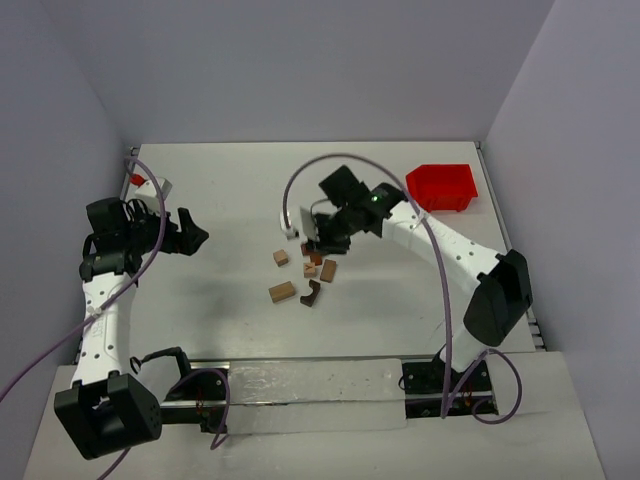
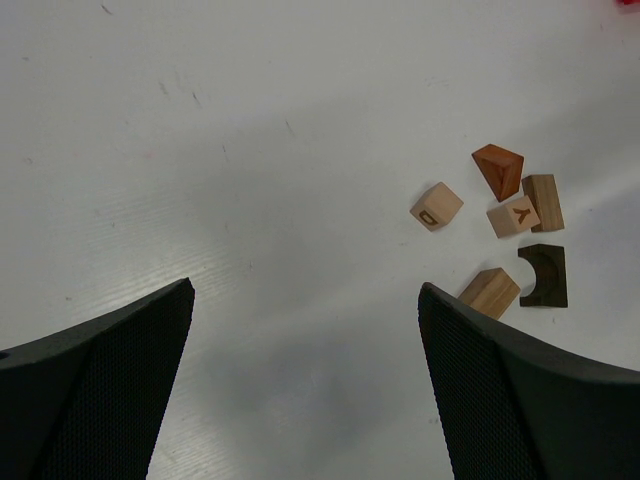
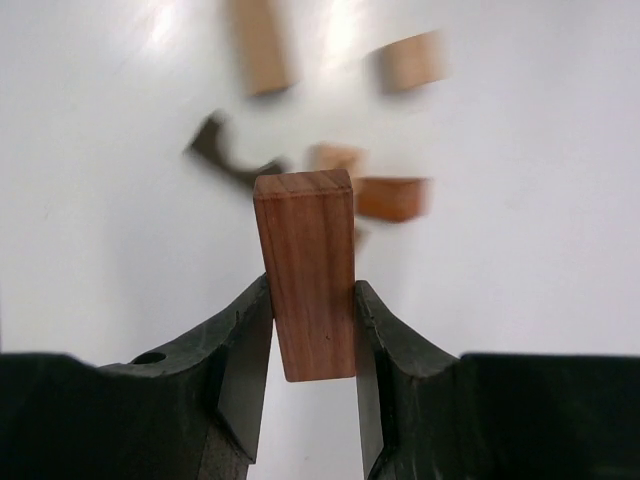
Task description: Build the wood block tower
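Note:
Several loose wood blocks lie mid-table: a tan cube (image 1: 281,257), a tan bar (image 1: 282,291), a dark arch (image 1: 312,293) and a brown bar (image 1: 328,270). The left wrist view shows the same cluster: the cube (image 2: 436,206), a reddish wedge (image 2: 499,170), the arch (image 2: 544,275). My right gripper (image 3: 312,288) is shut on a reddish-brown bar (image 3: 307,240) that stands upright between its fingers, above the cluster (image 1: 318,240). My left gripper (image 2: 305,295) hangs open over bare table, well left of the blocks (image 1: 195,237). No tower is built yet.
A red plastic bin (image 1: 443,186) sits at the back right, beyond the right arm. A small white and red object (image 1: 150,184) lies at the far left by the wall. Walls close the table on three sides.

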Motion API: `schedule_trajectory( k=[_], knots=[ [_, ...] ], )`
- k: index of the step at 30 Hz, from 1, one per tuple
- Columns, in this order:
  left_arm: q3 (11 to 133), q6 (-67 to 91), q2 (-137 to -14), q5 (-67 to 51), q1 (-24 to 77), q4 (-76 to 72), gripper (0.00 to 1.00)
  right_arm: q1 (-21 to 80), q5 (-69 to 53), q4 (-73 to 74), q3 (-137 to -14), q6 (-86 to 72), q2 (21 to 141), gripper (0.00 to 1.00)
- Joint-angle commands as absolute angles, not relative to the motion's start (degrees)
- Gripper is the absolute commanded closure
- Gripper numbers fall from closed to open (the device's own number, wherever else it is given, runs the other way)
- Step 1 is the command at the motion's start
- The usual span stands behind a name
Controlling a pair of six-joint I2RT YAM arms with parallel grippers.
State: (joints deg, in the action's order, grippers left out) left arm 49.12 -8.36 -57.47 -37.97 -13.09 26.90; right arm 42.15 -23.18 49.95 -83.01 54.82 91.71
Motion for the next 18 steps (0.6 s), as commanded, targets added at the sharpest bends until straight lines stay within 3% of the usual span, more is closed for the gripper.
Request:
schedule_trajectory(
  k=[1,9,18],
  knots=[
    [50.64,-6.78,-56.81,-37.43,-12.50,21.47,0.01,38.52,-20.03,46.58,-91.51,39.62,97.85,1.00],
    [50.36,-5.99,-56.20,-37.09,-12.22,22.27,0.01,38.58,-6.02,41.47,-98.88,36.49,114.35,1.00],
    [51.58,-4.73,-56.44,-37.89,-12.29,22.93,0.01,38.60,-2.81,35.30,-97.41,39.68,120.42,1.00]
  ],
)
